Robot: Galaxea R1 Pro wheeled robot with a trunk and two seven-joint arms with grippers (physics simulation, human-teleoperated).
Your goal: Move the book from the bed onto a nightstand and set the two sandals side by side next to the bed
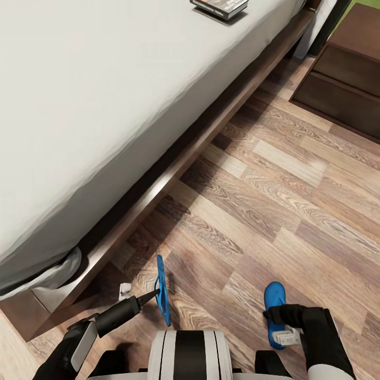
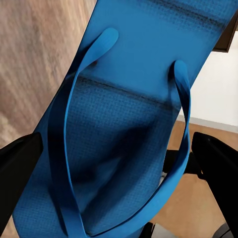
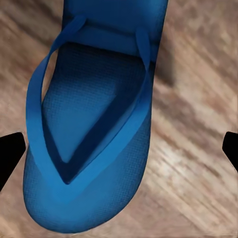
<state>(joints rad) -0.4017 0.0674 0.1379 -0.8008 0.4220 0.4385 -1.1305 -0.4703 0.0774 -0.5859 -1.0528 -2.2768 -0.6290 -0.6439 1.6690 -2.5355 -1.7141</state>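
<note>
The two bright blue flip-flop sandals with thin thong straps are near the robot, on the wood-plank floor (image 1: 295, 174) just right of the low bed (image 1: 79, 105) with its off-white mattress and dark brown frame. The left sandal (image 1: 162, 289) stands on edge, tilted, at the tip of the left gripper (image 1: 153, 293), which appears to pinch it; in the left wrist view its sole (image 2: 124, 124) sits between two dark fingers (image 2: 17, 161), though actual contact cannot be confirmed. The right sandal (image 1: 275, 311) lies flat on the floor, well apart from its mate, with the right gripper (image 1: 285, 330) over its near end; the right wrist view shows the fingers spread wide on either side of it (image 3: 89, 148), not touching.

They look light, thin and flexible, likely to bend when lifted, so the sole's edge seems a firmer hold than the straps.

The small dark paperback book (image 1: 219, 6) rests on the far mattress, near the dark-brown nightstand (image 1: 343, 74).
</note>
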